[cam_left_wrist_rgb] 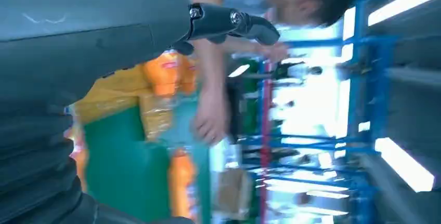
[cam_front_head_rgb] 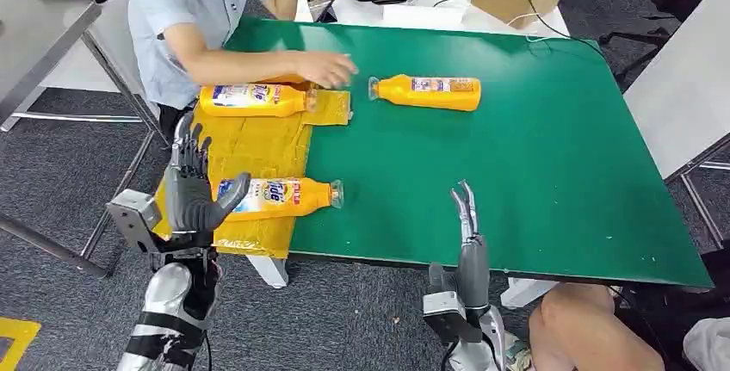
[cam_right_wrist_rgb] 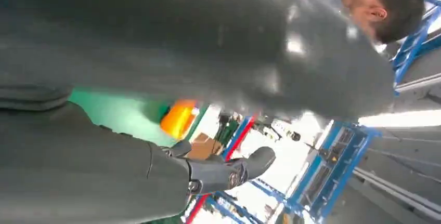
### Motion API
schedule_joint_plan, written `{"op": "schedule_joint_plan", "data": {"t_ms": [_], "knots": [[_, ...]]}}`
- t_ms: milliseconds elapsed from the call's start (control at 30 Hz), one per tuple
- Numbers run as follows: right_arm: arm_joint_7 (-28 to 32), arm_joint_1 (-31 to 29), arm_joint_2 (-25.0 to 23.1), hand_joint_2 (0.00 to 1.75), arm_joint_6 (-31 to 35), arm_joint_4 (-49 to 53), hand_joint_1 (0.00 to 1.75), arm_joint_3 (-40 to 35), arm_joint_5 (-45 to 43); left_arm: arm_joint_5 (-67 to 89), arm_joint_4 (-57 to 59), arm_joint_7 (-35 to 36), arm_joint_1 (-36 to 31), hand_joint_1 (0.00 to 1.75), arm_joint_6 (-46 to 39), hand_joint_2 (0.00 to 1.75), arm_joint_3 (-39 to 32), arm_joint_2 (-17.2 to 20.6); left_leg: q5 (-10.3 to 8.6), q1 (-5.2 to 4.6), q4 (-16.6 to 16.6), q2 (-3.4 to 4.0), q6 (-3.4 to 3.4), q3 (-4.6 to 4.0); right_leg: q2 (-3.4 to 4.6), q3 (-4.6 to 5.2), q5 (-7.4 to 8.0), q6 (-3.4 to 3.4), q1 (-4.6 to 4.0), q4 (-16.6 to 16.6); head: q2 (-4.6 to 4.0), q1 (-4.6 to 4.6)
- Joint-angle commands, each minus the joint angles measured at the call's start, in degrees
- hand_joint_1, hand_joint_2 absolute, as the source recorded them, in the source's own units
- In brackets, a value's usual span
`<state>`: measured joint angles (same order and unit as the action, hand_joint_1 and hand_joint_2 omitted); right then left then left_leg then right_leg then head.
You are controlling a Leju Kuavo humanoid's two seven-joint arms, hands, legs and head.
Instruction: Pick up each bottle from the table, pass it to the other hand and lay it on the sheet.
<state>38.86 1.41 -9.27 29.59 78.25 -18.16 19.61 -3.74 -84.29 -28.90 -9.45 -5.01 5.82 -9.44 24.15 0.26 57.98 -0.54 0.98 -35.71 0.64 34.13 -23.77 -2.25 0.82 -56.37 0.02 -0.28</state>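
Head view: I see my left hand (cam_front_head_rgb: 191, 188) raised, fingers spread, empty, by the near bottle (cam_front_head_rgb: 280, 196) on the yellow sheet (cam_front_head_rgb: 258, 143) | right hand (cam_front_head_rgb: 467, 242) released, at the table (cam_front_head_rgb: 534, 173) edge | far bottle (cam_front_head_rgb: 428, 91) on green | person's hand (cam_front_head_rgb: 329, 68) above second sheet bottle (cam_front_head_rgb: 254, 99) | right wrist view: blurred orange bottle (cam_right_wrist_rgb: 178, 118).

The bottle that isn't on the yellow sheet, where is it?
In the head view, that bottle lies on its side on the green table, toward the far edge, just right of the person's hand.

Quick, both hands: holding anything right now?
Left hand: open, holding nothing, raised in front of the sheet.
Right hand: open, holding nothing, fingers straight.
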Motion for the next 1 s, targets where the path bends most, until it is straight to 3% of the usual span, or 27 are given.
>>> {"op": "schedule_joint_plan", "data": {"t_ms": [33,267,433,733,1000], "knots": [[-2.61,-0.93,3.25,1.75,-1.20,-5.36,0.00,8.41,10.22,-2.37,-14.89,-1.95,9.17,0.00,-2.18,1.75,3.72,0.87,0.05,0.00,-0.07,0.08,-0.01,0.19,0.00,-0.19,-0.03,0.04,-0.01,0.11,0.00,0.00],[-7.57,-5.09,6.06,1.75,-2.27,-10.51,0.00,10.90,18.94,1.74,-17.02,-4.12,11.09,0.00,-5.59,1.75,7.04,0.81,0.07,0.01,-0.05,0.06,-0.02,0.23,0.00,-0.27,-0.04,0.06,-0.02,0.12,0.00,0.00],[-8.70,-7.01,6.38,1.75,-2.55,-13.68,0.00,11.58,20.19,1.95,-16.09,-3.72,10.44,0.00,-5.84,1.75,8.11,0.84,0.03,-0.01,-0.06,0.01,-0.01,0.20,-0.03,-0.24,-0.01,0.04,-0.01,0.11,0.00,-0.02],[-14.22,-13.75,8.63,1.75,-1.38,-26.43,0.00,12.52,27.26,1.88,-12.80,-1.49,9.48,0.00,-6.35,1.75,10.37,0.60,0.02,0.00,-0.10,0.02,-0.01,0.28,-0.03,-0.32,0.00,0.04,-0.02,0.15,0.00,0.00],[-16.86,-24.27,9.59,1.75,-0.23,-41.59,0.00,12.61,30.62,1.59,-6.65,1.19,5.31,0.00,-7.28,1.75,11.31,0.12,-0.01,-0.01,-0.08,0.05,-0.02,0.28,-0.02,-0.30,0.03,0.04,-0.01,0.12,0.00,0.00]]}}
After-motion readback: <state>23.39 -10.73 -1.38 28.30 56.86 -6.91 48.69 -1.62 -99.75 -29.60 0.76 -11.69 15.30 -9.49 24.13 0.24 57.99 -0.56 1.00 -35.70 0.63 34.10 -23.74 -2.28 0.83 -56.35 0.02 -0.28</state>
